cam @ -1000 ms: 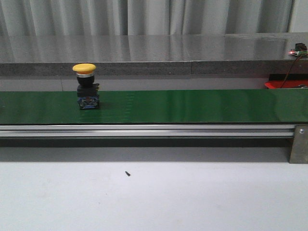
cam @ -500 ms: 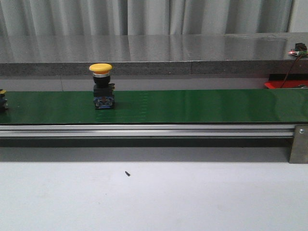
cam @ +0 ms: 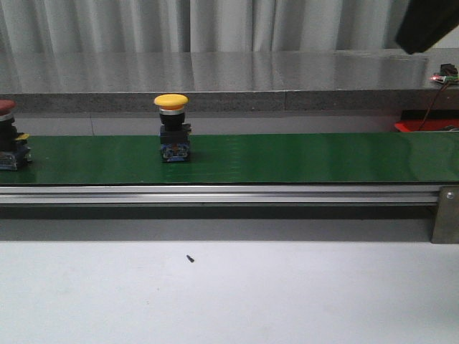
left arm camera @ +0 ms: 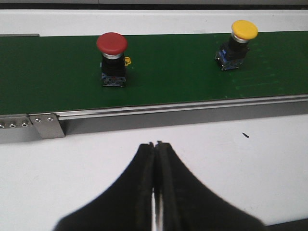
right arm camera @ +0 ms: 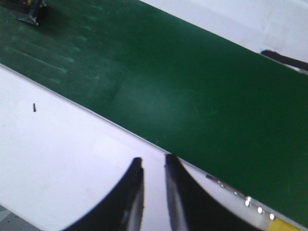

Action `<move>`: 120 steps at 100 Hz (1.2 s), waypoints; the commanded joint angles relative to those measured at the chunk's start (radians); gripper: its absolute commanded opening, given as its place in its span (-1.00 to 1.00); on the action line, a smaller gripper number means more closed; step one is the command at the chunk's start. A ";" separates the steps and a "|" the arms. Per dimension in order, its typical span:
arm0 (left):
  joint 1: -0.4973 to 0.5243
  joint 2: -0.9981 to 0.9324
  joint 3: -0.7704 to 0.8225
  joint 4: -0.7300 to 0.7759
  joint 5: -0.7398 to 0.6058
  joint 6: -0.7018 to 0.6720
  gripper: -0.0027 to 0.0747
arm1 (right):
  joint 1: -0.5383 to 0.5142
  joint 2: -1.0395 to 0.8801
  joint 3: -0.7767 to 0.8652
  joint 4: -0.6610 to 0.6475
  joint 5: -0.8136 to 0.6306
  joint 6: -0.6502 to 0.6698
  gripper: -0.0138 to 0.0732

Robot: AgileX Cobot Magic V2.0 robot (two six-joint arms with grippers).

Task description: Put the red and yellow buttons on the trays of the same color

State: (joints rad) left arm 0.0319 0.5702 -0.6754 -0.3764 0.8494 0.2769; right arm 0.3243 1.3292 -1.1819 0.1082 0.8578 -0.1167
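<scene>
A yellow button stands upright on the green belt, left of the middle. A red button stands on the belt at the far left edge. The left wrist view holds both, the red button and the yellow button. My left gripper is shut and empty over the white table, on the near side of the belt. My right gripper is open and empty above the belt's near rail. A red tray shows partly at the far right. The yellow tray shows only a corner, at the bottom right of the right wrist view.
An aluminium rail runs along the belt's near edge, with a bracket at its right end. A grey ledge and curtains lie behind. A dark arm part hangs at the top right. A small black speck lies on the table.
The yellow button has travelled to the right along the belt. The red button has come into view at the left edge. A dark arm part has appeared at the top right.
</scene>
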 commanded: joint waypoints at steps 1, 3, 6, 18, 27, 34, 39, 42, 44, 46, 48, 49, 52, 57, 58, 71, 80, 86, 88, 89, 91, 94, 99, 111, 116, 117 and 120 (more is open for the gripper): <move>-0.008 0.003 -0.025 -0.022 -0.053 -0.007 -0.98 | 0.017 0.029 -0.088 0.007 -0.016 -0.021 0.16; -0.008 0.003 -0.025 -0.022 -0.053 -0.007 -0.98 | 0.021 0.038 -0.101 0.007 -0.015 -0.021 0.29; -0.008 0.003 -0.025 -0.022 -0.053 -0.007 -0.98 | 0.027 0.060 -0.119 0.007 -0.015 -0.021 0.45; -0.008 0.003 -0.025 -0.022 -0.053 -0.007 -0.98 | 0.050 0.142 -0.198 0.042 -0.015 -0.068 0.84; -0.008 0.003 -0.025 -0.022 -0.053 -0.007 -0.98 | 0.051 0.201 -0.246 0.128 -0.013 -0.190 0.83; -0.008 0.003 -0.025 -0.022 -0.053 -0.007 -0.98 | 0.053 0.243 -0.277 0.183 -0.015 -0.299 0.79; -0.008 0.003 -0.025 -0.022 -0.053 -0.007 -0.98 | 0.056 0.266 -0.292 0.204 -0.018 -0.354 0.76; -0.008 0.003 -0.025 -0.022 -0.053 -0.007 -0.98 | 0.058 0.278 -0.297 0.208 -0.018 -0.375 0.75; -0.008 0.003 -0.025 -0.022 -0.053 -0.007 -0.98 | 0.060 0.286 -0.301 0.210 -0.018 -0.389 0.75; -0.008 0.003 -0.025 -0.022 -0.053 -0.007 -0.98 | 0.060 0.294 -0.304 0.210 -0.019 -0.403 0.75; -0.008 0.003 -0.025 -0.022 -0.053 -0.007 -0.98 | 0.060 0.303 -0.304 0.210 -0.021 -0.415 0.75; -0.008 0.003 -0.025 -0.022 -0.053 -0.007 -0.98 | 0.060 0.305 -0.306 0.210 -0.024 -0.419 0.75; -0.008 0.003 -0.025 -0.022 -0.053 -0.007 -0.98 | 0.061 0.313 -0.306 0.212 -0.033 -0.431 0.75; -0.008 0.003 -0.025 -0.022 -0.053 -0.007 -0.98 | 0.064 0.325 -0.306 0.218 -0.049 -0.463 0.75; -0.008 0.003 -0.025 -0.022 -0.053 -0.007 -0.98 | 0.066 0.328 -0.306 0.220 -0.055 -0.467 0.75; -0.008 0.003 -0.025 -0.022 -0.053 -0.007 -0.98 | 0.071 0.353 -0.306 0.264 -0.093 -0.537 0.75; -0.008 0.003 -0.025 -0.022 -0.053 -0.007 -0.98 | 0.071 0.375 -0.306 0.287 -0.113 -0.577 0.75; -0.008 0.003 -0.025 -0.022 -0.053 -0.007 -0.98 | 0.071 0.387 -0.306 0.292 -0.130 -0.588 0.75; -0.008 0.003 -0.025 -0.022 -0.053 -0.007 -0.98 | 0.071 0.393 -0.306 0.292 -0.135 -0.589 0.75; -0.008 0.003 -0.025 -0.022 -0.053 -0.007 -0.98 | 0.071 0.394 -0.306 0.292 -0.137 -0.591 0.75; -0.008 0.003 -0.025 -0.022 -0.053 -0.007 -0.98 | 0.071 0.396 -0.306 0.292 -0.141 -0.591 0.75; -0.008 0.003 -0.025 -0.022 -0.053 -0.007 -0.98 | 0.071 0.403 -0.308 0.292 -0.143 -0.591 0.75; -0.008 0.003 -0.025 -0.022 -0.053 -0.007 -0.98 | 0.070 0.413 -0.316 0.292 -0.141 -0.591 0.75; -0.008 0.003 -0.025 -0.022 -0.053 -0.007 -0.98 | 0.070 0.440 -0.339 0.293 -0.141 -0.591 0.75; -0.008 0.003 -0.025 -0.022 -0.053 -0.007 -0.98 | 0.070 0.450 -0.351 0.301 -0.139 -0.591 0.75; -0.008 0.003 -0.025 -0.022 -0.053 -0.007 -0.98 | 0.070 0.452 -0.352 0.303 -0.138 -0.591 0.75; -0.008 0.003 -0.025 -0.022 -0.053 -0.007 -0.98 | 0.070 0.457 -0.357 0.311 -0.138 -0.591 0.75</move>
State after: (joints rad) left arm 0.0319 0.5702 -0.6754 -0.3760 0.8508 0.2769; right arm 0.3953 1.8202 -1.4922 0.3767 0.7553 -0.6965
